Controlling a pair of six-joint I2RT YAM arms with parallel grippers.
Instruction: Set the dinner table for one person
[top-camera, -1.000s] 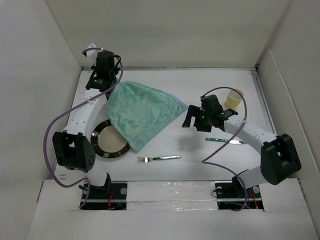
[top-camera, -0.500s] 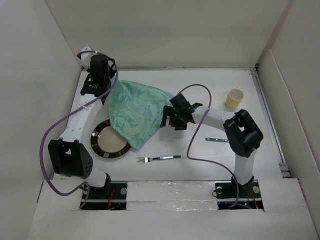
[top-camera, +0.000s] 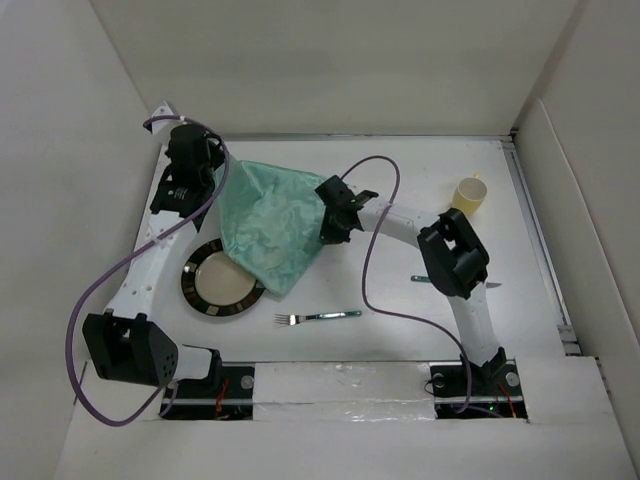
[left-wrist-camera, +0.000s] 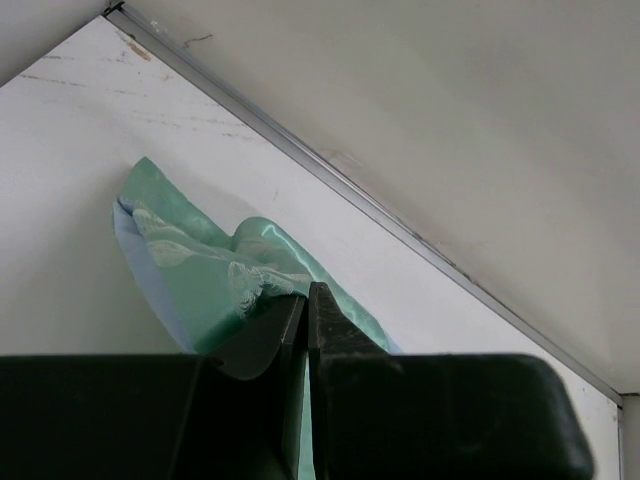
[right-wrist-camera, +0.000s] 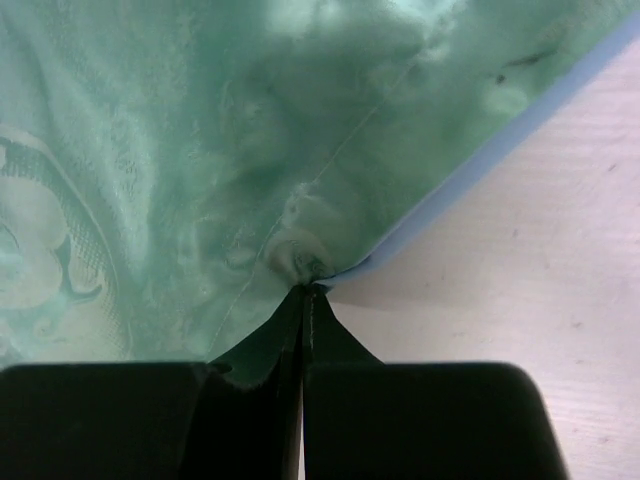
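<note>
A pale green patterned cloth mat (top-camera: 270, 220) lies bunched on the white dinner table (top-camera: 400, 170), and its near tip covers part of a dark-rimmed plate (top-camera: 215, 285). My left gripper (top-camera: 215, 178) is shut on the mat's far left corner, where the fabric (left-wrist-camera: 200, 270) is pinched between the closed fingertips (left-wrist-camera: 318, 300). My right gripper (top-camera: 328, 225) is shut on the mat's right edge. In the right wrist view the green cloth (right-wrist-camera: 150, 150), with its blue underside showing, puckers at the closed jaw tips (right-wrist-camera: 303, 292).
A fork (top-camera: 318, 317) lies near the front centre. A knife (top-camera: 428, 279) is partly hidden under the right arm. A yellow cup (top-camera: 467, 196) stands at the back right. White walls enclose the table on three sides.
The right arm swung left from beside the cup to the mat's right edge, and its gripper went from open to shut on the cloth. The left gripper drew its corner further left.
</note>
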